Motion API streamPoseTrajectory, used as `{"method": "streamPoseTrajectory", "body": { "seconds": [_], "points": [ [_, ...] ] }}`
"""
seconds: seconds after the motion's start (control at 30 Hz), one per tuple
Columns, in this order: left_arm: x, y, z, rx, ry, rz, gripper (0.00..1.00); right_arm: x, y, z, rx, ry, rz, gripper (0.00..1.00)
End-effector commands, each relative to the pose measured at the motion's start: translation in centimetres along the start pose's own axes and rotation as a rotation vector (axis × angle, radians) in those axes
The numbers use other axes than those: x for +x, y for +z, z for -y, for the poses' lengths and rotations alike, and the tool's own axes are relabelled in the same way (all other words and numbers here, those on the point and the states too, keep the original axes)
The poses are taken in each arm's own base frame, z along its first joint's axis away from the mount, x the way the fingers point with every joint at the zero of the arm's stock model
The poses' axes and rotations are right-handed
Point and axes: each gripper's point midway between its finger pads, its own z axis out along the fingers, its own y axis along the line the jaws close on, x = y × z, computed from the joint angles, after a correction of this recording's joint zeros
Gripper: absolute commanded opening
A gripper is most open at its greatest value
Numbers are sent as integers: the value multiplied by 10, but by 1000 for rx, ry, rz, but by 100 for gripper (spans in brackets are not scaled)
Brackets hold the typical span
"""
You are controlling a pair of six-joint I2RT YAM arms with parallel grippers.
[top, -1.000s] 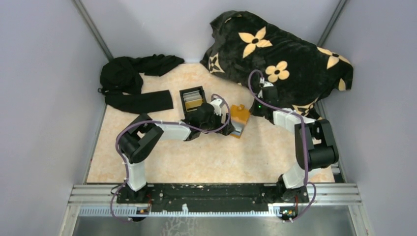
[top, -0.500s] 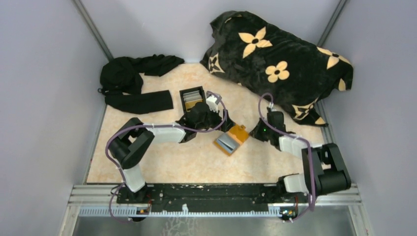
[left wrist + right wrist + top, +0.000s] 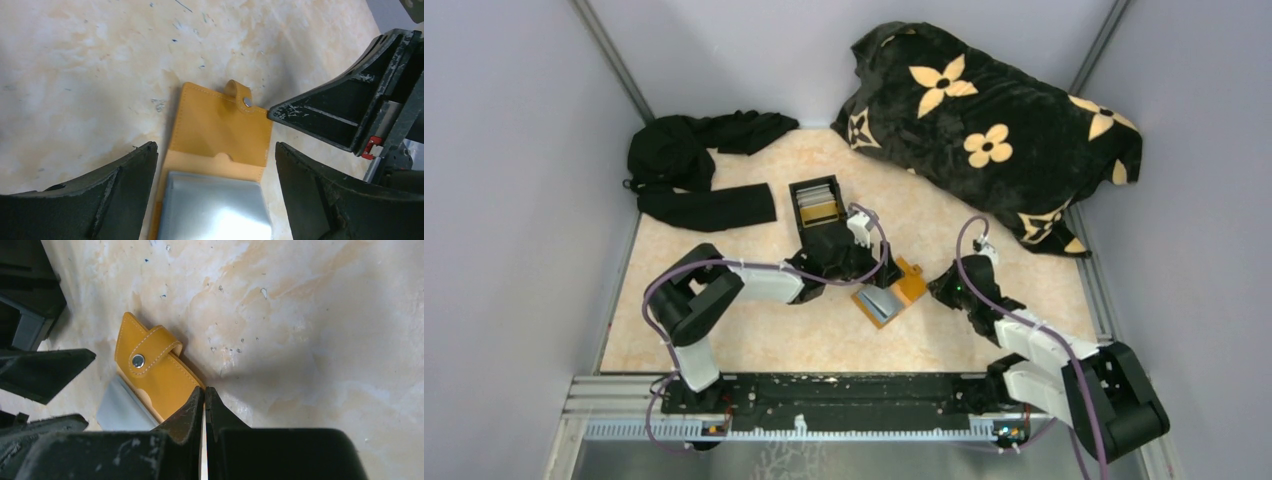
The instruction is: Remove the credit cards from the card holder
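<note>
Fingers [image 3: 125, 195] of my left gripper [image 3: 215, 150] are spread wide, one on each side of the small flat orange-tan leather card holder [image 3: 220, 130]. Each black finger stands just beside a long edge of the holder; contact cannot be determined. Nothing is pinched.

Fingers [image 3: 187, 412] of my right gripper [image 3: 205, 392] are pressed together with only a thin slit between them. Their tips meet the holder's right edge, close to the strap with the metal snap.

The holder lies flat on the pale marbled orange table [image 3: 824, 335], near its centre, between the two grippers and nearer than the black open-topped rectangular box [image 3: 816, 200]. The thin silvery-grey plastic sleeves sit in the holder, within its near-left half, toward my left wrist.

Far right: a black plush blanket with cream flowers [image 3: 994, 120]. Far left: crumpled black cloth [image 3: 694, 170]. Both lie well apart from the holder.
</note>
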Motion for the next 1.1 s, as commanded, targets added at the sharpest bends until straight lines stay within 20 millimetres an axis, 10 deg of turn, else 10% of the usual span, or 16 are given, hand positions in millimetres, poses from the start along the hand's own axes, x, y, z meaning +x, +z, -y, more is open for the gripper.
{"method": "streamPoseTrajectory", "body": {
  "seconds": [0.0,0.37,0.53,0.7,0.87,1.07],
  "points": [
    [3,-3,18,36,-24,-1,92,-18,-1,-12,-1,72,126,0],
    [51,17,-2,-21,-71,-150,62,-15,-4,-27,-37,-20,105,0],
    [73,25,-9,-15,-78,-223,1,-24,-15,-38,-71,-85,125,15],
    [80,23,-15,-25,-78,-237,0,-40,-30,-46,-43,-157,170,29],
    [80,22,-19,-40,-67,-237,0,-49,-36,-54,-42,-207,191,2],
    [80,21,-19,-41,-63,-238,0,-37,-26,-63,-93,-244,137,0]
  ]
}}
